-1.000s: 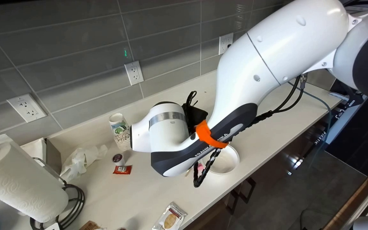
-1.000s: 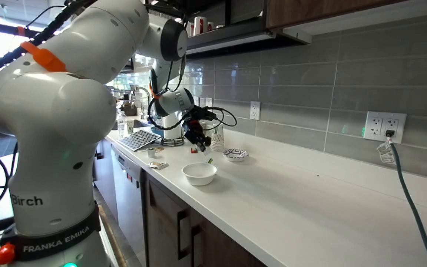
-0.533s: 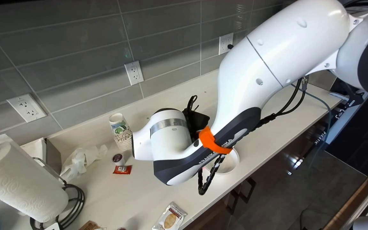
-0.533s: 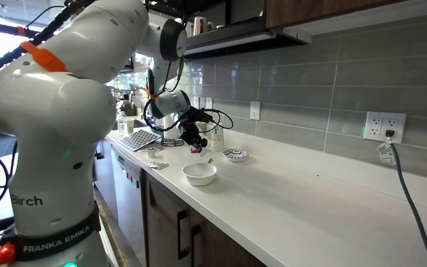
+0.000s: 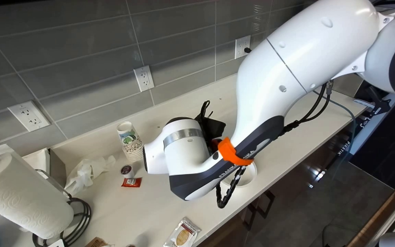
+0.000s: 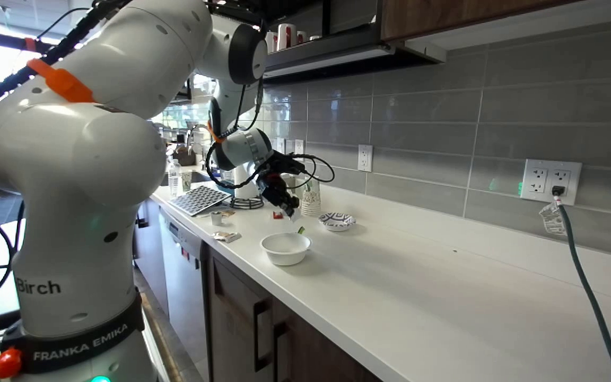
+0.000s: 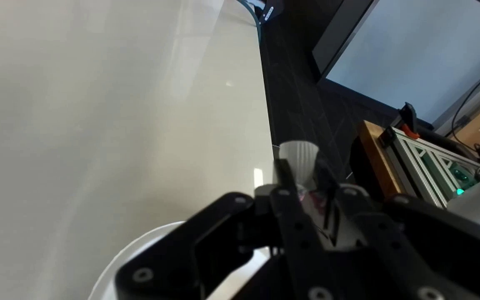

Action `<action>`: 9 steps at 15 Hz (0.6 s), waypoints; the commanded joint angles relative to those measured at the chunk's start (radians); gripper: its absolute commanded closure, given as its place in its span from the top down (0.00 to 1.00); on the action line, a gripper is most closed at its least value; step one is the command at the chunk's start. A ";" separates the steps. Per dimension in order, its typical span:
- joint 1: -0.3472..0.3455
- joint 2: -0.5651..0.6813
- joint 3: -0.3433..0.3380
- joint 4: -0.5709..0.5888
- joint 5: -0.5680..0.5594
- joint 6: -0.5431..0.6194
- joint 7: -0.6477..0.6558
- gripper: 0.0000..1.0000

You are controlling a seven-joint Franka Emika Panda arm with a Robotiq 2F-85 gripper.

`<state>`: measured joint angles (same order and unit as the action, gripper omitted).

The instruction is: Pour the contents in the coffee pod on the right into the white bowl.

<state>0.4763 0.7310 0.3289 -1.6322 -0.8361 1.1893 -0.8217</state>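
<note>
The pale whitish-grey coffee pod is held between the fingertips of my gripper in the wrist view. In an exterior view the pod shows small and tilted under my gripper. It is above and a little beyond the white bowl, apart from it. I cannot see the pod's contents. The white bowl shows at the lower left of the wrist view, partly behind the gripper. In an exterior view the arm covers the gripper, the pod and part of the white bowl.
A patterned bowl stands near the wall. A cup stack, another pod and a red packet stand farther along. A wrapped packet and a small grey cup lie near the counter's front edge.
The arm has shifted a little right and down in an exterior view, toward the counter's front edge. The gripper keeps hold of the pod. The bowl has not moved.
</note>
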 commanded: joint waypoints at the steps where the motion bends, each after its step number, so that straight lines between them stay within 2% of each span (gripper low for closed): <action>1: -0.005 -0.011 0.018 -0.027 -0.055 -0.009 -0.025 0.15; 6: 0.005 0.001 0.014 -0.024 -0.093 -0.038 -0.035 0.22; 9: 0.005 0.001 0.015 -0.033 -0.114 -0.051 -0.039 0.20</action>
<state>0.4789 0.7310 0.3338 -1.6494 -0.9090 1.1708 -0.8466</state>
